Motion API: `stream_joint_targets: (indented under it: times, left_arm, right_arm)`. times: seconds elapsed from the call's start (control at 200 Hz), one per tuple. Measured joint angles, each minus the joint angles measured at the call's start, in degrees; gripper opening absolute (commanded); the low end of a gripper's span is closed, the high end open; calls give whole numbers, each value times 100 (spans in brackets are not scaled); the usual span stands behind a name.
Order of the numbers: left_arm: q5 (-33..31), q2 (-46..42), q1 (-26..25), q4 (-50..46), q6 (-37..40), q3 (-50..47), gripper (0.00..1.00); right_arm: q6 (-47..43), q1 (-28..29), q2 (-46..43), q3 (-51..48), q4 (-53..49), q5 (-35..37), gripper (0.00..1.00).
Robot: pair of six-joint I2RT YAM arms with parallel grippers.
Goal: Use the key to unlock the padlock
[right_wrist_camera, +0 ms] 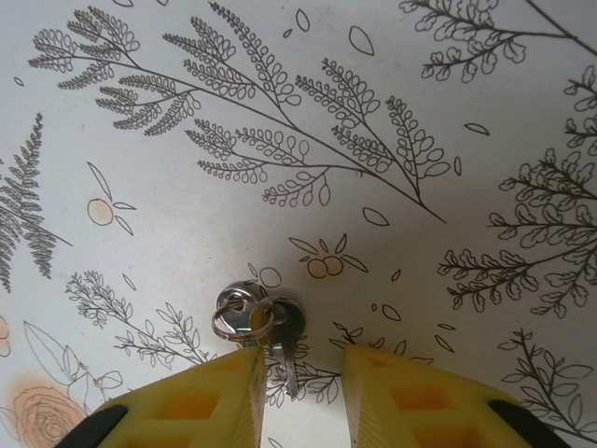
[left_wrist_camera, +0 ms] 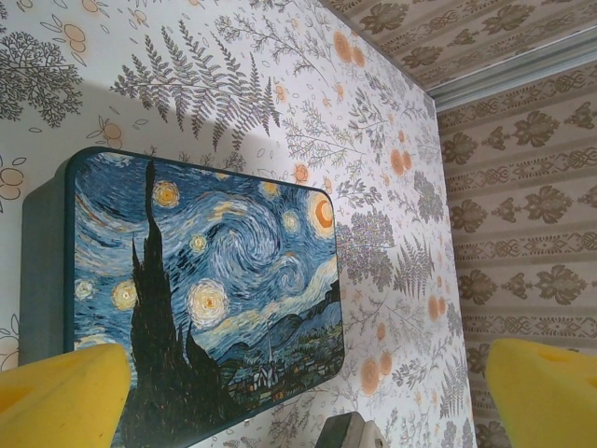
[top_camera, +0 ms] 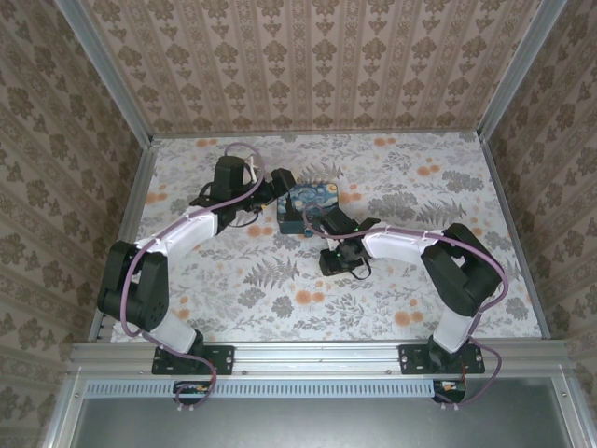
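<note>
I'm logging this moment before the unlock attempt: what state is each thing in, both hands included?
key: lying flat on the table, not gripped.
right hand: partly open, fingers either side of the key's blade, holding nothing.
left hand: open wide, holding nothing.
Starry Night box: shut, lying flat on the table.
</note>
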Motion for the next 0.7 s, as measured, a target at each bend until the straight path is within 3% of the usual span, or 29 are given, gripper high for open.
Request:
stream_joint_targets:
  times: [0.35, 0.7]
  left_arm:
    - [2, 0, 0, 15, -2, -74, 100]
    - [0, 0, 0, 22, -2, -129, 100]
  right_arm:
    - [-144, 50, 0, 4, -98, 319, 27]
    - [-157, 136, -57, 2, -151, 391, 33]
